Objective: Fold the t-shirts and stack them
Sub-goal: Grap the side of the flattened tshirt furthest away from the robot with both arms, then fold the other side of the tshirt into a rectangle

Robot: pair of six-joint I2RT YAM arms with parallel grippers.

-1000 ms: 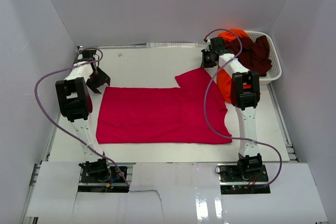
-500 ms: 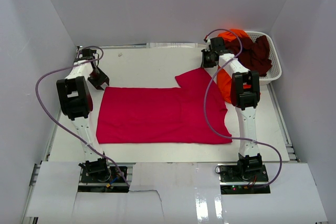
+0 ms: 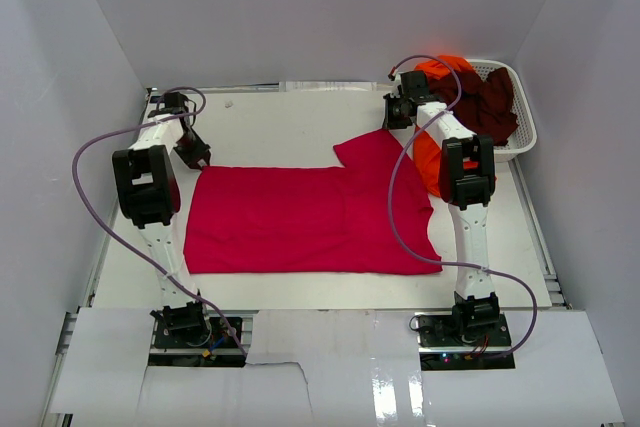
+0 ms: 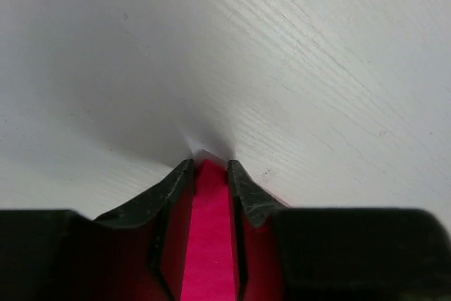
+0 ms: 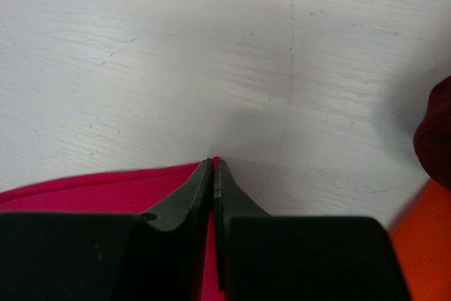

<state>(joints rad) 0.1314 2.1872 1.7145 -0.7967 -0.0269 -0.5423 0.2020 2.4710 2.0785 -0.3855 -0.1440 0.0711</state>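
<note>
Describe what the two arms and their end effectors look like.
The left arm and right arm are alike: slim white links joined by boxy black joint housings. A lavender cable loops along each: left cable, right cable. The left end effector and right end effector each have two black, tapered fingers.

The top external camera looks steeply down from high behind the near edge of the worktop (image 3: 280,122), wide enough to hold the whole crimson t-shirt (image 3: 300,217). Each wrist camera looks along its own fingers from very close: the left fingers (image 4: 173,189) at that shirt's far-left corner, the right fingers (image 5: 197,189) at its far-right sleeve. All three views share the shirt.
</note>
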